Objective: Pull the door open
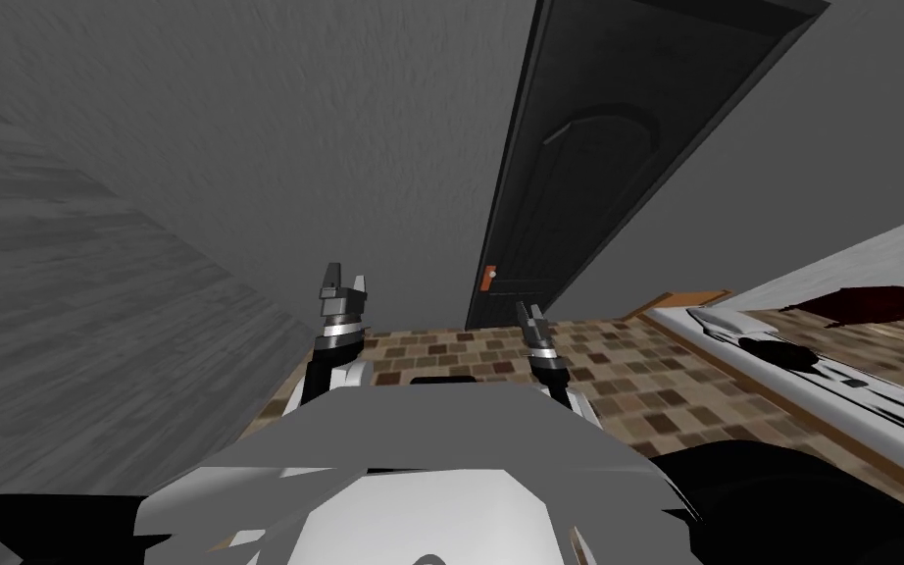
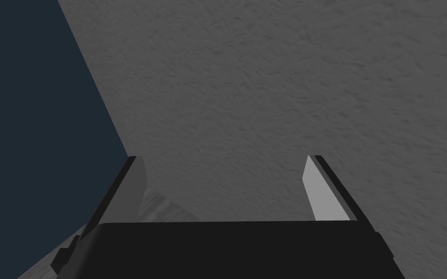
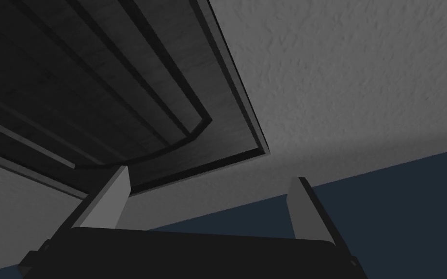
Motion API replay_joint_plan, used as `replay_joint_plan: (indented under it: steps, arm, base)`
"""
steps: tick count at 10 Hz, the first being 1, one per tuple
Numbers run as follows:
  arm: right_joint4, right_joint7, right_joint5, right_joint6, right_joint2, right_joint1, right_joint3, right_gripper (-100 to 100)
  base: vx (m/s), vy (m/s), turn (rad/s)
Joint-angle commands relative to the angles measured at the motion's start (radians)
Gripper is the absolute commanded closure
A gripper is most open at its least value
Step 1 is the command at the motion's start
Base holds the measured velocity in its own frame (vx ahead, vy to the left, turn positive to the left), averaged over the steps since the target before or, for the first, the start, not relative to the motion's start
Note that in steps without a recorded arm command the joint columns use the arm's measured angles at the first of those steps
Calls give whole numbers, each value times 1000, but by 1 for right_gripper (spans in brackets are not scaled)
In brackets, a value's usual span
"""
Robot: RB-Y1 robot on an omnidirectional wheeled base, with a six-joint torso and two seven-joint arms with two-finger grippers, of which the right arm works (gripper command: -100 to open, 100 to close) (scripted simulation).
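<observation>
Facing the dark door point(image 1: 577, 177), I have it ahead and somewhat to my right, shut in its frame by the look of it. Its slant in the head view belongs to the camera, so it stands upright. The handle point(image 1: 487, 278) is a small pale knob on an orange plate, low on the door's left edge. It lies ahead of the right gripper point(image 1: 529, 310) and a little to that gripper's left, well short of touching.

The left gripper point(image 1: 346, 277) is raised farther off, before the grey wall point(image 1: 244, 147) beside the door, so the right arm is the nearer one. Both grippers have their fingers spread apart and hold nothing. The right wrist view looks up along the door's recessed panels, above the handle, so I judge the hand must drop and reach forward to meet it.

With the handle at the left edge, the hinges are probably on the right, and the leaf would swing toward me over the tiled floor point(image 1: 636, 383). A long white fixture point(image 1: 832, 378) runs along my right — that side is tight.
</observation>
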Motion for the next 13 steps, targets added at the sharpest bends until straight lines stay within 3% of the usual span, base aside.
replay_joint_plan:
  steps: [1,7,13]
  arm:
    - [28,29,33,-4,-2,14,-17,-100]
    - [131,127,147,-28,23,53,-58,-100]
    - [232,223,259,-51,73,92,-99,-100]
  base:
    - [219,-20,106]
    - [182,-63,89]
    - [183,-60,80]
